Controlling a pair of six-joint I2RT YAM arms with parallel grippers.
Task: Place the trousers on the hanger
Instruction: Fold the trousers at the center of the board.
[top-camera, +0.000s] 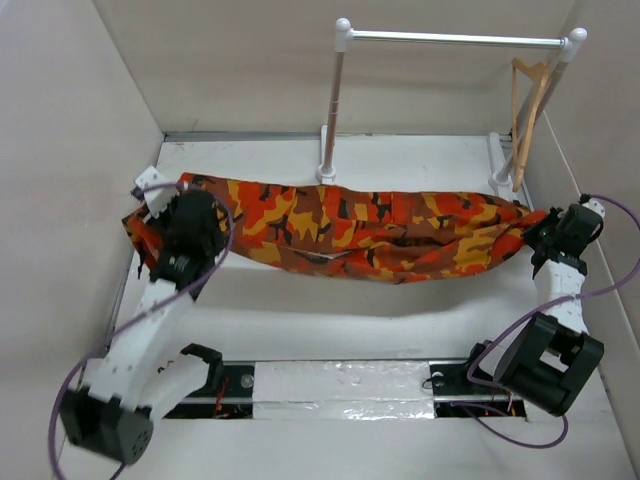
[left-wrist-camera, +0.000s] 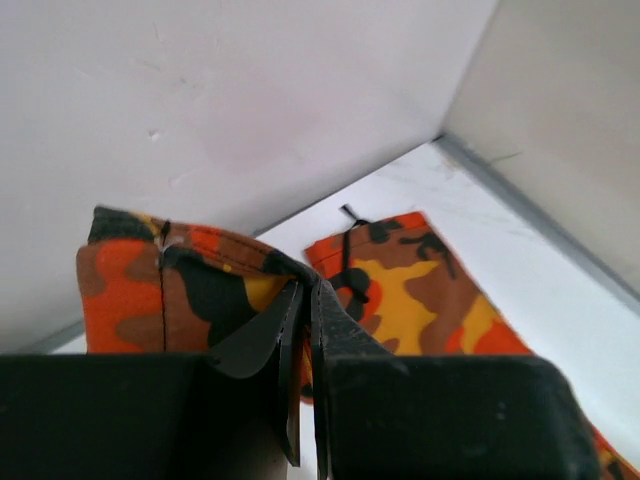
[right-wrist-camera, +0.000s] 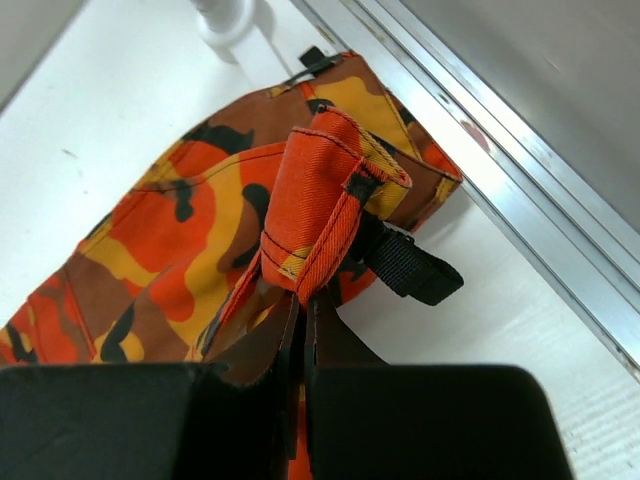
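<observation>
The camouflage trousers (top-camera: 350, 232) hang stretched between my two grippers, sagging in the middle over the table. My left gripper (top-camera: 178, 232) is shut on their left end; in the left wrist view (left-wrist-camera: 306, 290) the fabric (left-wrist-camera: 140, 290) is pinched between the jaws. My right gripper (top-camera: 540, 232) is shut on their right end, the waistband with a black strap (right-wrist-camera: 415, 270), seen bunched above the jaws in the right wrist view (right-wrist-camera: 302, 300). The tan wooden hanger (top-camera: 528, 110) hangs on the right end of the white rail, behind and above my right gripper.
The white rail (top-camera: 455, 40) on two posts stands at the back of the table. Walls enclose the left, back and right sides. A metal track (right-wrist-camera: 520, 180) runs along the right wall. A taped strip (top-camera: 345, 390) lies between the arm bases.
</observation>
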